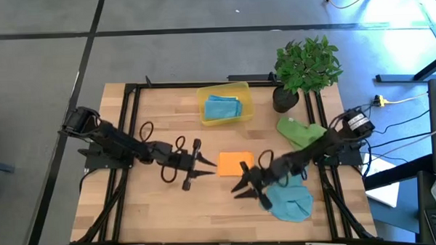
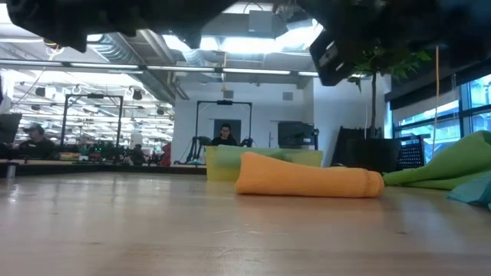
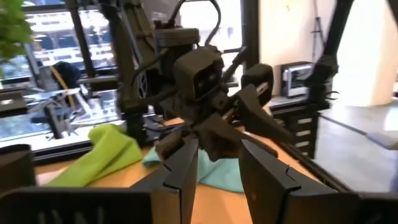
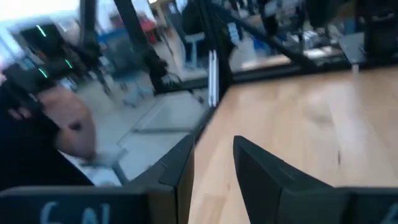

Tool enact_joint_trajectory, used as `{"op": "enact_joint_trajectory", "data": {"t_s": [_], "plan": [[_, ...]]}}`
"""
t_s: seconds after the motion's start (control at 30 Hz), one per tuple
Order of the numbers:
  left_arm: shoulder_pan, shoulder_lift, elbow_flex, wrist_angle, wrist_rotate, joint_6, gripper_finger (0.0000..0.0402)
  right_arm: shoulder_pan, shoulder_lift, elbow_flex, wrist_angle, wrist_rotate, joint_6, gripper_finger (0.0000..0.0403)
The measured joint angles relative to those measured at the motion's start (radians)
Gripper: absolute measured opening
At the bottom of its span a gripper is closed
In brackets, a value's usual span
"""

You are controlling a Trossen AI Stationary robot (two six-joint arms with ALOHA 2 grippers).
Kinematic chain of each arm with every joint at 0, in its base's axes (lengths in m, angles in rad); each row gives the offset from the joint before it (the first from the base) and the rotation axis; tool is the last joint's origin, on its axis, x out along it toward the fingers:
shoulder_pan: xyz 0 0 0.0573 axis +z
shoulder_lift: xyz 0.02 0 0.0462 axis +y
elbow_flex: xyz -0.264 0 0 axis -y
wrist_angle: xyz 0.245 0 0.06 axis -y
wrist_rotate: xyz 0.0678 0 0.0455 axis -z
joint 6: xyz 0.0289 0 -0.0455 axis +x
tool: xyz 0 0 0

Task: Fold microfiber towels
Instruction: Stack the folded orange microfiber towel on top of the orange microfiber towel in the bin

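A folded orange towel (image 1: 235, 164) (image 2: 307, 180) lies flat on the middle of the table. My left gripper (image 1: 207, 170) (image 3: 217, 155) hovers just left of it, open and empty, pointing toward the table's right. My right gripper (image 1: 237, 187) (image 4: 211, 146) hovers just near of the orange towel, open and empty, pointing left. A crumpled teal towel (image 1: 290, 200) (image 3: 217, 175) lies under my right arm near the front right. A green towel (image 1: 300, 130) (image 2: 453, 169) lies bunched at the right. Another teal towel (image 1: 223, 108) rests inside the yellow bin (image 1: 244, 100).
A potted plant (image 1: 307, 65) stands at the far right corner beside the bin. A black frame (image 1: 130, 96) runs along the table's edges. Bare wood (image 1: 207, 217) lies along the near side and left of the bin.
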Motion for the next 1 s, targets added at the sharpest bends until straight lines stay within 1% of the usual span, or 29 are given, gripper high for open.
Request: {"op": "enact_joint_trajectory", "data": {"t_s": [0.1,0.17,0.27,0.47,0.6,0.8,0.83,0.93,1.0], "plan": [[-0.024,0.000,0.000,0.000,0.002,0.007,0.0108,0.052,0.000,0.057,-0.151,0.111,-0.017,0.0115],[-0.028,0.000,0.000,-0.001,0.000,0.034,0.0108,0.066,0.000,0.090,-0.243,0.143,-0.038,0.0115],[-0.026,0.000,0.000,0.000,0.000,0.058,0.0108,0.068,0.000,0.120,-0.312,0.146,-0.077,0.0115],[0.005,0.000,0.000,-0.003,-0.001,0.048,0.0108,0.054,0.000,0.123,-0.431,0.136,-0.141,0.0115],[0.010,0.001,0.000,-0.027,-0.001,0.006,0.0108,0.050,0.000,0.123,-0.442,0.050,-0.212,0.0115],[-0.010,0.001,0.000,-0.018,-0.001,0.005,0.0108,0.084,-0.007,0.123,-0.448,0.034,-0.283,0.0115],[-0.014,0.001,0.000,-0.016,-0.001,0.005,0.0108,0.087,-0.007,0.123,-0.455,0.045,-0.287,0.0115],[-0.024,0.001,0.000,-0.023,-0.001,0.007,0.0108,0.092,-0.007,0.123,-0.502,0.141,-0.278,0.0116],[-0.029,0.001,0.000,-0.029,-0.001,0.025,0.0108,0.091,-0.005,0.123,-0.508,0.157,-0.287,0.0124]]}}
